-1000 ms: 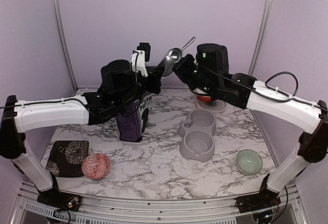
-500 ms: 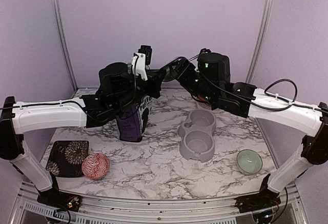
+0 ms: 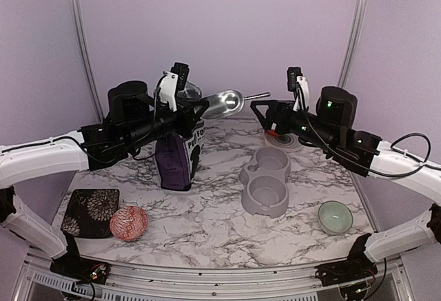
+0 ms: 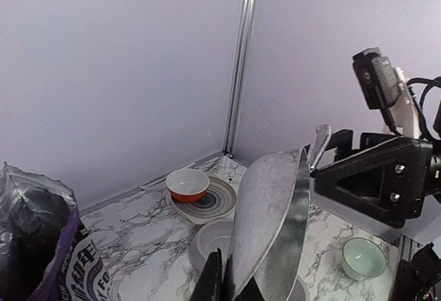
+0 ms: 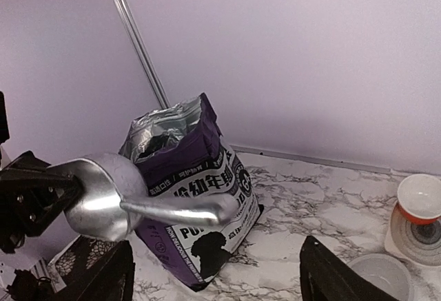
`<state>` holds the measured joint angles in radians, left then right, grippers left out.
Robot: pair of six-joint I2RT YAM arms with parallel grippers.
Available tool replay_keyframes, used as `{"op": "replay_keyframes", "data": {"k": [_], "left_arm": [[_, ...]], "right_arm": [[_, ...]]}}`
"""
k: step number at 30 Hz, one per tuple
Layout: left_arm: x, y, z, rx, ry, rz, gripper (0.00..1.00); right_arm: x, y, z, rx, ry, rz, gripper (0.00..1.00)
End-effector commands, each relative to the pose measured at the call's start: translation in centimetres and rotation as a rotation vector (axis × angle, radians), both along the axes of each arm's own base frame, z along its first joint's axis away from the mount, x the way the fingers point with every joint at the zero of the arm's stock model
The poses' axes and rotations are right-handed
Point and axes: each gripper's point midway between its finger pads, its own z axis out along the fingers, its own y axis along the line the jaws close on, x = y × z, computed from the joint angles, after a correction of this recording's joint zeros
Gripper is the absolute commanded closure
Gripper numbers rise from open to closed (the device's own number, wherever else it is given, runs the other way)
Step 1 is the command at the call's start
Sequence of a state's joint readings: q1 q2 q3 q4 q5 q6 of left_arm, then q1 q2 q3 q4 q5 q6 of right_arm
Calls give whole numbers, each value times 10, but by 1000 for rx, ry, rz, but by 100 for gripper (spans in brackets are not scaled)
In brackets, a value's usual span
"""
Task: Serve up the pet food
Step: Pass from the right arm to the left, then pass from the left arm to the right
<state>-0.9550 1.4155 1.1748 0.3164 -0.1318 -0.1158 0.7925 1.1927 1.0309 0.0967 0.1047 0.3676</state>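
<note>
A metal scoop [image 3: 222,102] hangs in the air above the table's back, its handle [image 3: 256,96] pointing right. My left gripper [image 3: 198,110] is shut on the rim of the scoop's bowl [image 4: 272,211]; the black fingertips [image 4: 212,280] pinch it from the left. My right gripper [image 3: 262,113] stands open just right of the handle's end [image 5: 224,209], apart from it, with both fingers [image 5: 114,273] spread wide. The purple food bag [image 3: 176,155] stands open-topped under the left gripper. The grey double-bowl feeder [image 3: 265,180] sits mid-table. The pet food itself is hidden; the bag's mouth [image 5: 155,139] looks dark.
An orange bowl [image 3: 275,133] rests on a striped plate [image 3: 293,141] at the back right. A pale green bowl [image 3: 335,216] sits front right. A dark floral square plate [image 3: 91,211] and a red patterned bowl [image 3: 129,222] lie front left.
My right gripper has opened, let go of the scoop and drawn back to the right. The left arm has shifted left with the scoop, which now lies nearly level.
</note>
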Motion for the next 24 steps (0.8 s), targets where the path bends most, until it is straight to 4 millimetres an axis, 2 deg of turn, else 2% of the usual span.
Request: {"op": "replay_keyframes", "data": {"k": [1,4,5,9,11,14,18,21,24], "left_arm": [[9,48,35,8,1,46,100],[4,53,31,92,31,6,100],[2,55,33,103,32,-9,100],[-4,60,30,153,73,-75,100],[-6,59,26,169,111,-123,100],[-14,54,23,187,143,-193,100],[-30,47,28,183,158,-295,100],[-35,44,34,165,172,-327,100],[-38,42,37,151,184,-346,100]], "right_arm": [[-11,-15,23,-148,-197,118,18],[-24,0,14,-182,-187,280,11],[-35,8,9,-178,-185,368,10],[-68,25,1,-136,-195,606,10],[-77,27,1,-109,-197,656,10],[-74,25,3,-65,-168,665,10],[-68,21,7,21,-108,720,10],[-64,28,8,22,-80,756,12],[-67,33,19,56,-96,814,14]]}}
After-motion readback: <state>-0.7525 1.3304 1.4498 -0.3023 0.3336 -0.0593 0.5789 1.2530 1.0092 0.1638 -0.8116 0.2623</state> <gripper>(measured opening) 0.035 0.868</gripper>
